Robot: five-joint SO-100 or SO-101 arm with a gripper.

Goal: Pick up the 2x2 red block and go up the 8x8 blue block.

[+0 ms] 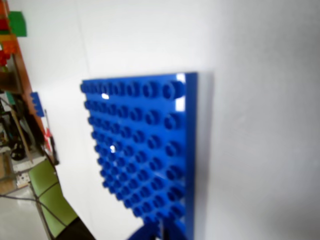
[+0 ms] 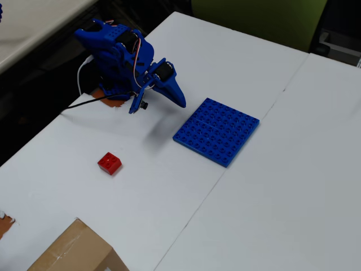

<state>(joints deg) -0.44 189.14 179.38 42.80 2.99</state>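
Flat square blue plastic studded baseplate [image 1: 145, 150]: soft and blurred in the wrist view; lower end cut by the bottom edge there.
Blue two-finger gripper [image 2: 179, 97]: only a dark blue tip at the wrist view's bottom edge; fingers merged into one pointed shape in the overhead view, gap not readable.
Small bright red plastic brick [image 2: 109, 163]: outside the wrist view; studs too small to count from overhead.
Brown cardboard box [image 2: 76, 253]: near the white worktop's [image 2: 271, 192] front corner, cropped by the overhead view's bottom edge.
Coloured bricks [image 1: 10, 30] at wrist view's upper left: blurred, cropped, unidentifiable.
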